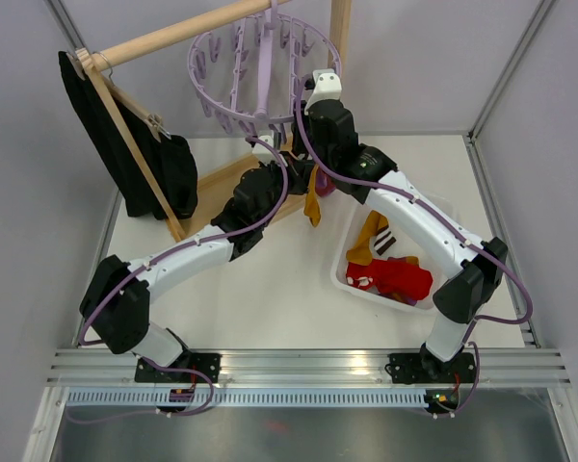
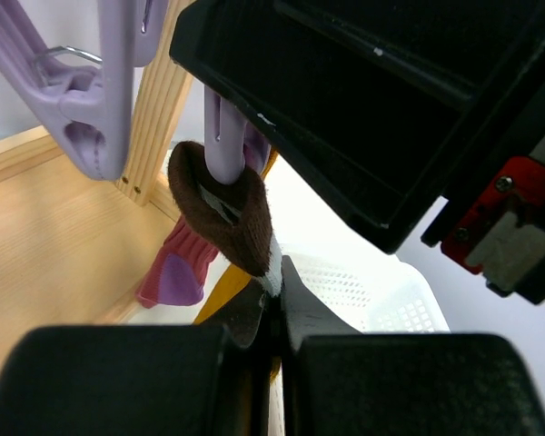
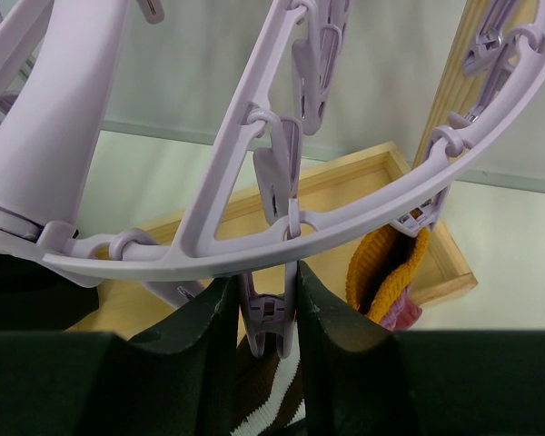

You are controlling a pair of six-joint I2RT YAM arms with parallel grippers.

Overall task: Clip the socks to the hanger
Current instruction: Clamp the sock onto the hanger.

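Tabletop (image 1: pixel 270 289): white and flat, with pale walls at the sides and back.
Wooden frame base (image 1: pixel 215 189): lies flat at 11 o'clock, a shallow rectangle set askew.
Basket (image 1: pixel 341 277): white and perforated, at 4 o'clock, well apart from the frame base; red and mustard socks (image 1: pixel 401 277) are piled inside.
Metal rail (image 1: pixel 308 366): runs along the 6 o'clock edge and carries both arm mounts, at 7 and 5 o'clock.

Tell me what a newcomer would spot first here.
The lavender hanger dangles from the wooden bar at top centre. Right under it, the left gripper pinches a brown sock up at a peg that the right gripper clasps. To the right sits a white basket holding red and yellow socks.
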